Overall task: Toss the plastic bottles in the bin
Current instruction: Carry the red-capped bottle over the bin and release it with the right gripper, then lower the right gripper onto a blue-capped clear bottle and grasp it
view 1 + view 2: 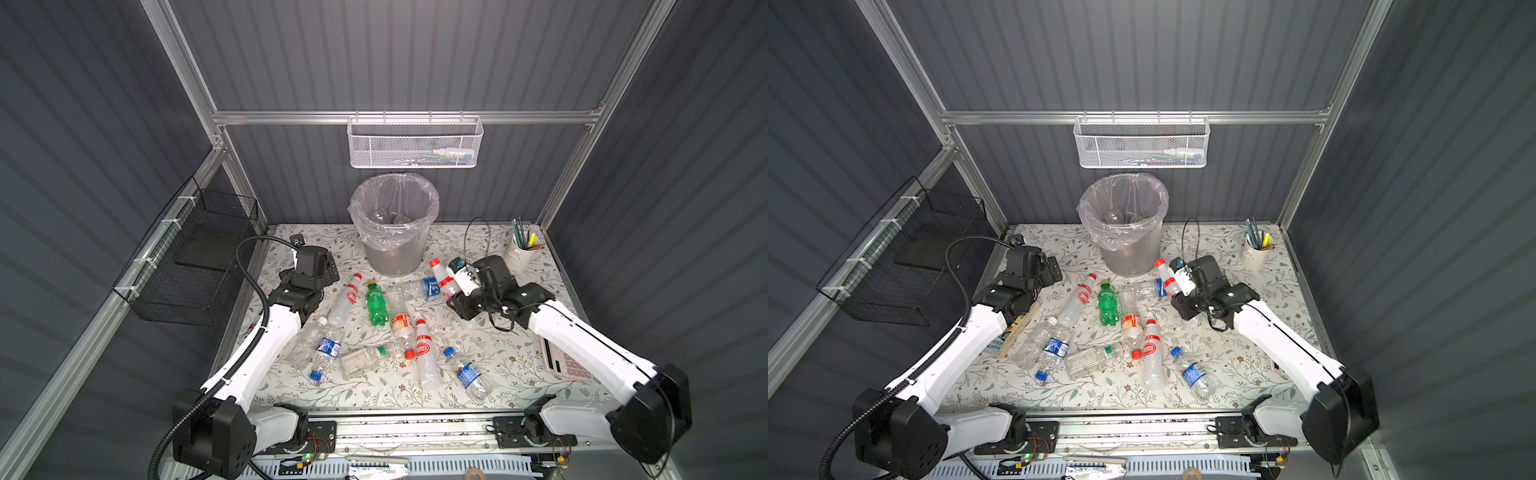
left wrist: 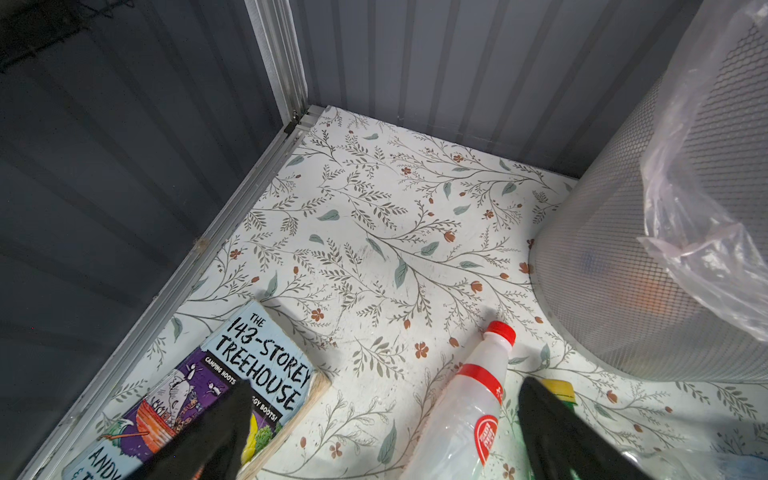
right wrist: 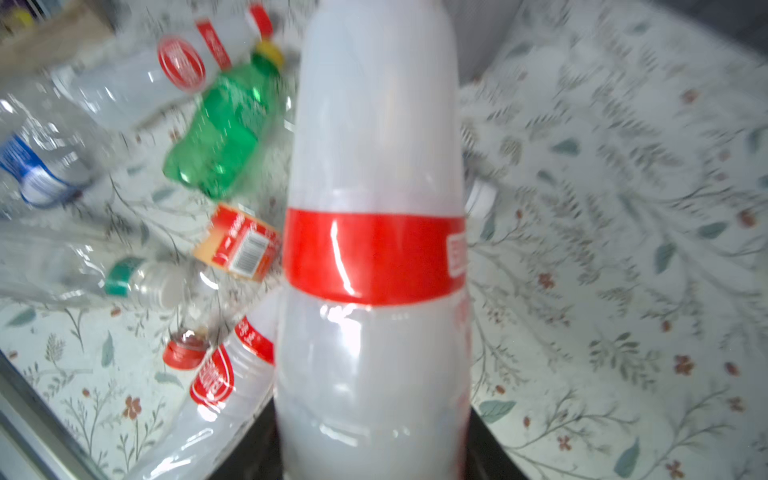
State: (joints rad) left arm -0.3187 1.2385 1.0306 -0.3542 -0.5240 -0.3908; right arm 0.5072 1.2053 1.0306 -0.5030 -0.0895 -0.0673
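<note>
walls (image 1: 415, 54): dark grey ribbed panels | frame (image 1: 291, 117): aluminium rails at corners and across back | tabletop (image 1: 511, 365): white floral-print covering | white mesh basket (image 1: 374, 145) hung on back rail | black wire basket (image 1: 187, 266) on side wall

Both arms have white shells on the long links and black housings at the joints: the left arm (image 1: 266, 345) at lower left in both top views, the right arm (image 1: 590, 345) at lower right. A black ribbed conduit (image 1: 253, 284) loops along the left one; thin black cables (image 1: 467, 237) curl at the right wrist. The left gripper (image 2: 386, 388) has black tapered fingers (image 2: 224, 428).
</note>
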